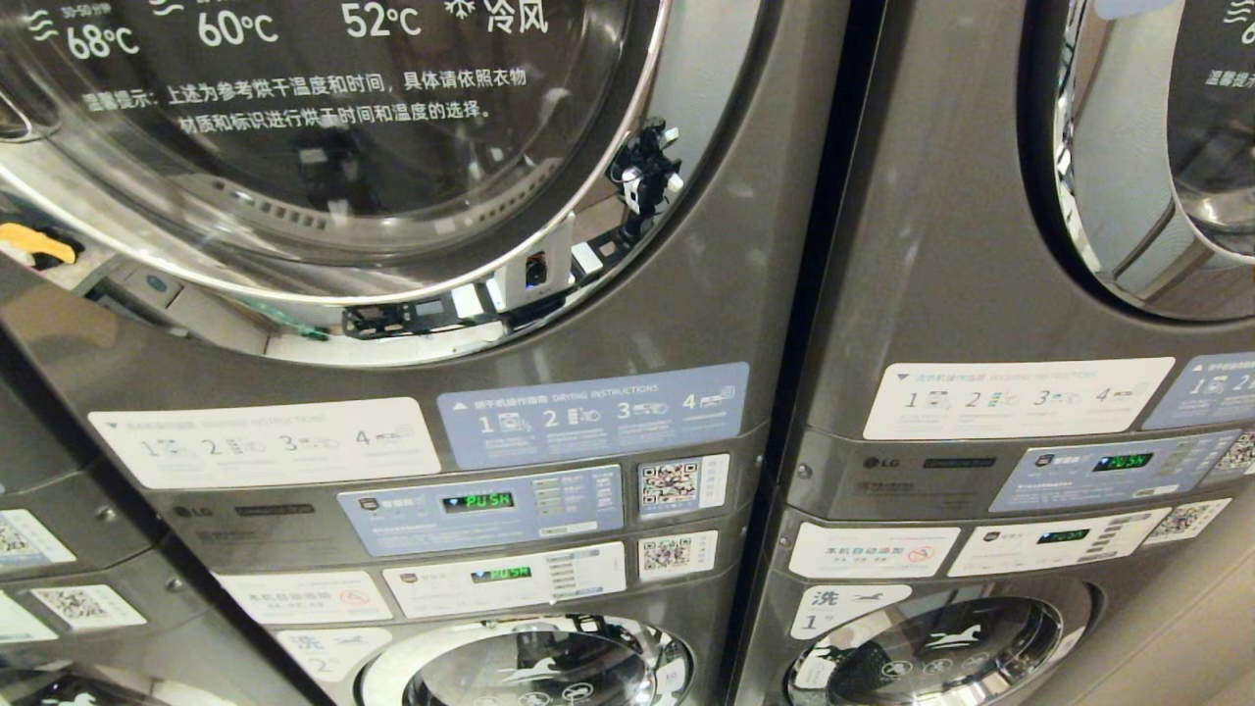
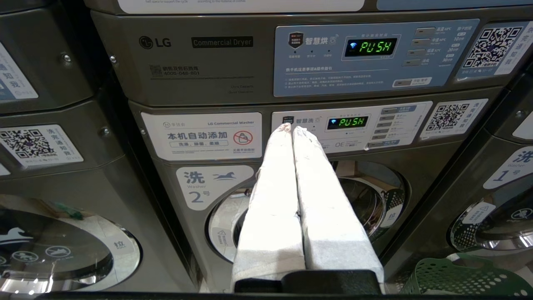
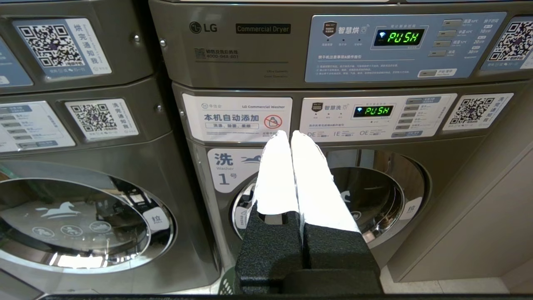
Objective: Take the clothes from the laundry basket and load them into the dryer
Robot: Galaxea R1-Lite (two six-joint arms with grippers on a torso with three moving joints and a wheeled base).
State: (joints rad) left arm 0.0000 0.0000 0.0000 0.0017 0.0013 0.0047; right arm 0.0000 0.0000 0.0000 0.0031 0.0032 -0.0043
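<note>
Left gripper point(image 2: 291, 130) is clenched on nothing, fingers pressed together, pointing at the No. 2 washer's panel point(image 2: 354, 125); the basket point(image 2: 458, 277) sits low beside that washer's base, well below the fingertips. Right gripper point(image 3: 289, 135) is likewise pinched empty in front of the No. 1 washer point(image 3: 333, 196). Basket is cut off at the frame edge, contents can't be made out, and the dryer door point(image 1: 343, 147) shows only partly in the head view.
</note>
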